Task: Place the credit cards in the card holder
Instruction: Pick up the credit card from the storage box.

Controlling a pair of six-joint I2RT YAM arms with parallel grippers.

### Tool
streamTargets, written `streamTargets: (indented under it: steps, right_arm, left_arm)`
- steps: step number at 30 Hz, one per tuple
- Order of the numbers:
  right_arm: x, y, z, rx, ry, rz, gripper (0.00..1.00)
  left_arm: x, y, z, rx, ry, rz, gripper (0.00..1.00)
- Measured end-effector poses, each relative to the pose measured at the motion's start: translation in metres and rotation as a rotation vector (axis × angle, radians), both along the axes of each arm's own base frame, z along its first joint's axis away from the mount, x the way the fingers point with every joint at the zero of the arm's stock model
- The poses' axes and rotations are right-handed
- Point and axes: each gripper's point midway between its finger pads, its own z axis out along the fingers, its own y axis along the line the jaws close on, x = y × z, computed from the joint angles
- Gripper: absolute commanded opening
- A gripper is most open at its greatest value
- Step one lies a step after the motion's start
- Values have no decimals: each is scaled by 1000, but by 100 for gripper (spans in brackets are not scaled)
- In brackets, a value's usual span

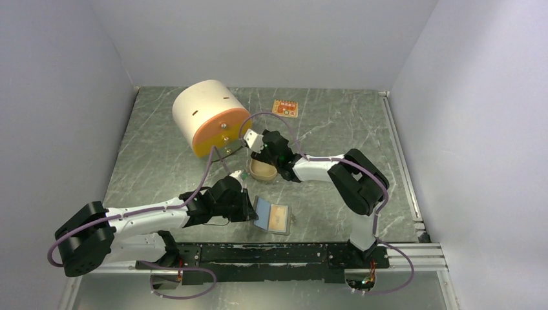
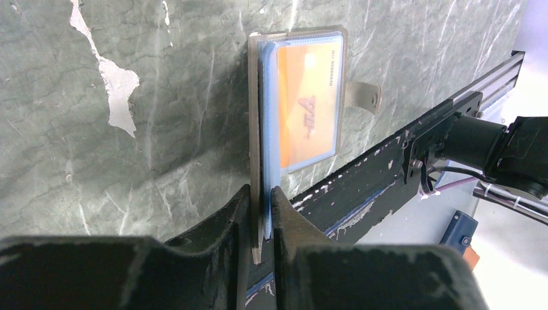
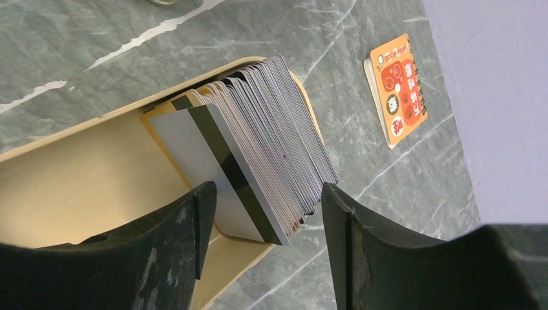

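The card holder (image 1: pixel 272 217) lies open near the front edge, its silver-grey lid (image 2: pixel 254 116) standing on edge. A gold-orange credit card (image 2: pixel 309 106) lies flat inside it, and a blue-grey card's edge (image 2: pixel 270 135) shows beside the lid. My left gripper (image 2: pixel 262 216) is shut on the holder's near edge, pinching the lid and the blue edge together. My right gripper (image 3: pixel 268 216) is open, its fingers on either side of a thick stack of cards (image 3: pixel 258 129) that stands in a tan tin (image 3: pixel 84 174). In the top view the right gripper (image 1: pixel 262 158) hangs over that tin (image 1: pixel 263 170).
A white cylinder with an orange end (image 1: pixel 208 117) lies at the back left. A small orange printed pack (image 1: pixel 285 108), (image 3: pixel 395 87) rests on the marble near the back wall. The black rail (image 2: pixel 388 161) runs along the table's front edge, close to the holder.
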Motion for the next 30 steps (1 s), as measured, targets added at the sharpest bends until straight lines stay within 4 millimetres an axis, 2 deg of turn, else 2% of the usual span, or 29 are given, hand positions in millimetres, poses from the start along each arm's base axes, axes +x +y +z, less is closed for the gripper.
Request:
streamTargets:
  steps: [9, 17, 21, 30]
  right_arm:
    - [5, -8, 3, 24, 3, -36, 52]
    - [7, -12, 6, 43, 16, -37, 37]
    - [7, -11, 10, 55, 22, -34, 25]
    - [6, -6, 15, 69, 50, -10, 12]
  left_arm:
    - [0, 0, 0, 0, 0, 0, 20]
    - [0, 0, 0, -1, 0, 0, 20]
    - [0, 0, 0, -1, 1, 1, 20]
    - [-2, 2, -3, 2, 10, 6, 20]
